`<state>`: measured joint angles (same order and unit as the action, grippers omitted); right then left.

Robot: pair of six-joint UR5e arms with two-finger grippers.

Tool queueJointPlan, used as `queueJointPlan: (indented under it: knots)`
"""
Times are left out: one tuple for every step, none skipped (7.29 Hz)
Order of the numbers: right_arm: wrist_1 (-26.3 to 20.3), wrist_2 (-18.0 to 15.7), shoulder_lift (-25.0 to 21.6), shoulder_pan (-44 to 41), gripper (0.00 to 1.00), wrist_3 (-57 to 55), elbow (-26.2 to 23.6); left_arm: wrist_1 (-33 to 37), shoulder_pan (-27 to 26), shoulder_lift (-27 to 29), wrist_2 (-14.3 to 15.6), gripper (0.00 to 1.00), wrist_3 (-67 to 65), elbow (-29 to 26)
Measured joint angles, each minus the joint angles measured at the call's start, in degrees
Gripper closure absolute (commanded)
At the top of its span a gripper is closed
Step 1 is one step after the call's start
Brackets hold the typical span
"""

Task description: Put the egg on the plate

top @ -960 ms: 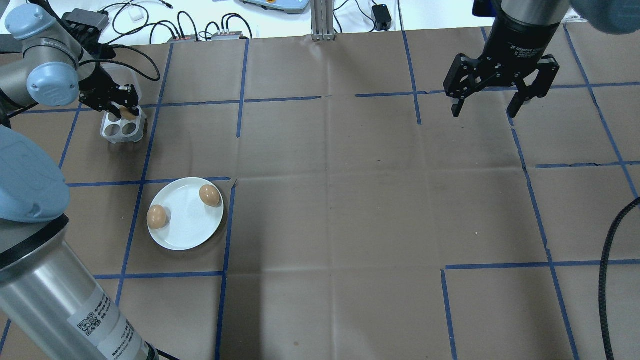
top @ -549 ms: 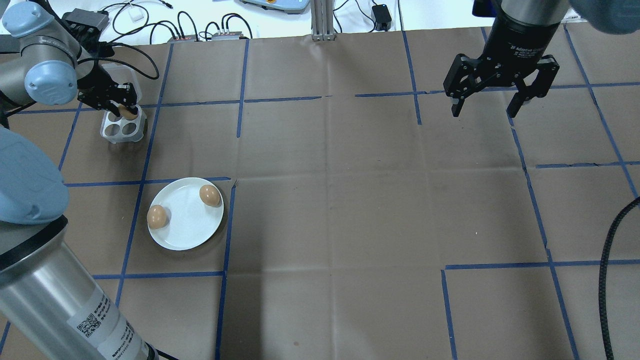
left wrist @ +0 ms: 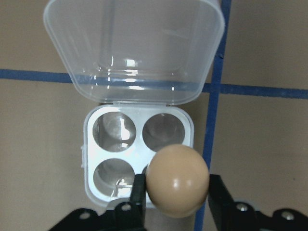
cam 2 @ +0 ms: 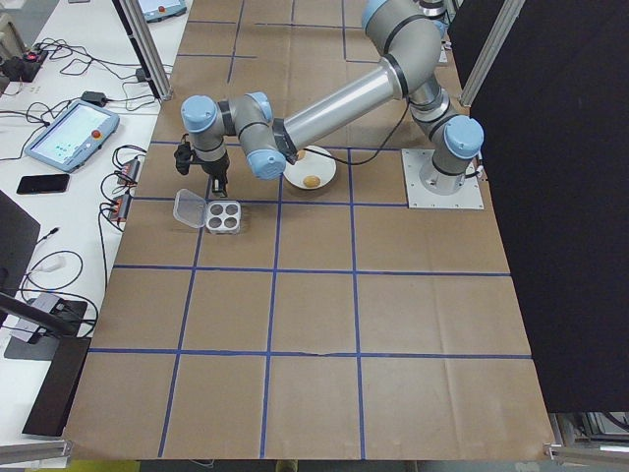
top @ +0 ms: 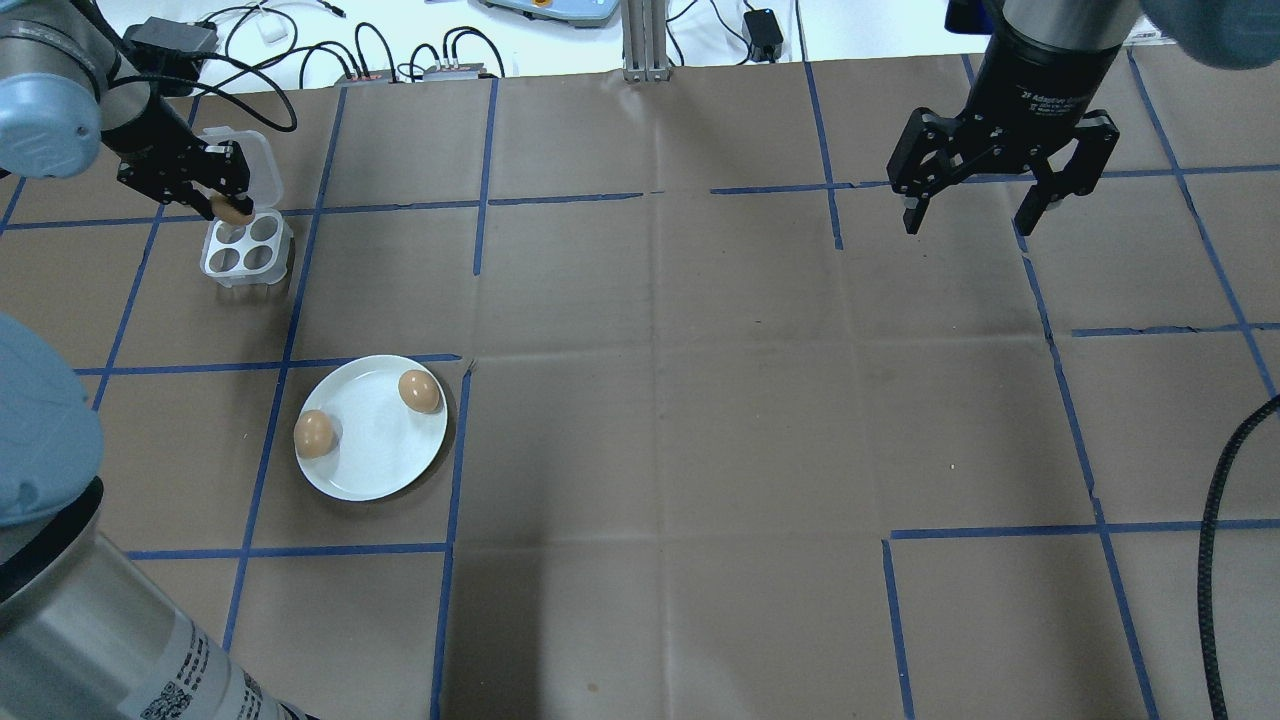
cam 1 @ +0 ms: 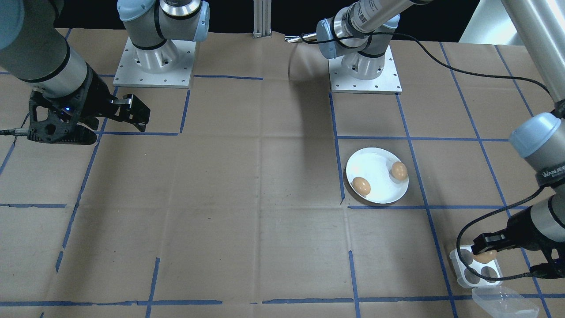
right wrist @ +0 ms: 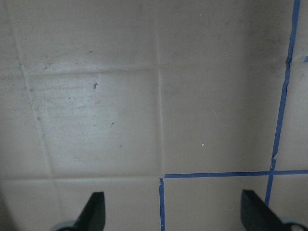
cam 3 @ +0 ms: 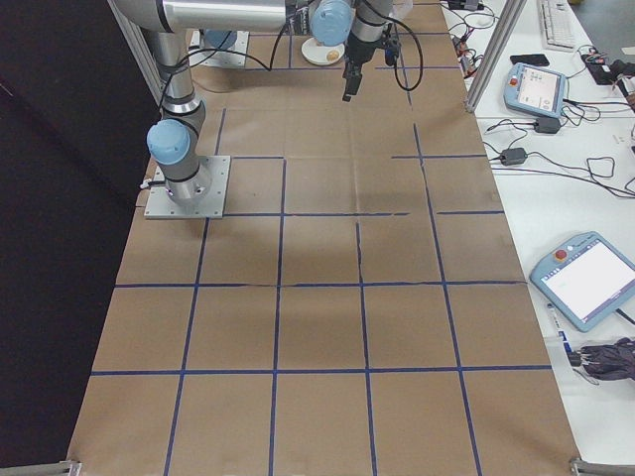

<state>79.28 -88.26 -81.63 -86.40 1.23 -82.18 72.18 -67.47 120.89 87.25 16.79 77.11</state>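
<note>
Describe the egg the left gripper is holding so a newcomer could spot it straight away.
Start at the white plate on the robot's left side of the brown table, then look farther from the robot to the small white four-cup egg tray with its clear lid folded open. The egg hangs just above that tray, pinched in the left gripper. Unlike the two eggs resting on the plate, it is off any surface.

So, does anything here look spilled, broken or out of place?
Nothing stands out. Two eggs lie whole on the plate, the left gripper holds a third egg intact above the tray, and its four cups are empty.
</note>
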Motion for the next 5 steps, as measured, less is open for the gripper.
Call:
queueJointPlan:
  knots:
    - [0.00,0.01,0.01,0.00,0.00,0.00,0.00,1.60,-1.27,-3.57,0.02,0.83,-2.06,2.94]
    - [0.00,0.02,0.01,0.00,0.00,0.00,0.00,2.31,-3.09,-7.36,0.02,0.85,-4.55,7.21]
    - [0.00,0.02,-0.01,0.00,0.00,0.00,0.00,2.36,-5.15,-11.35,-0.02,0.85,-7.11,12.81]
    - [0.00,0.02,-0.01,0.00,0.00,0.00,0.00,1.85,-6.89,-15.28,-0.11,0.85,-9.45,19.32]
    - [0.00,0.01,-0.02,0.00,0.00,0.00,0.00,0.22,-7.86,-18.55,-0.16,0.85,-11.03,25.78]
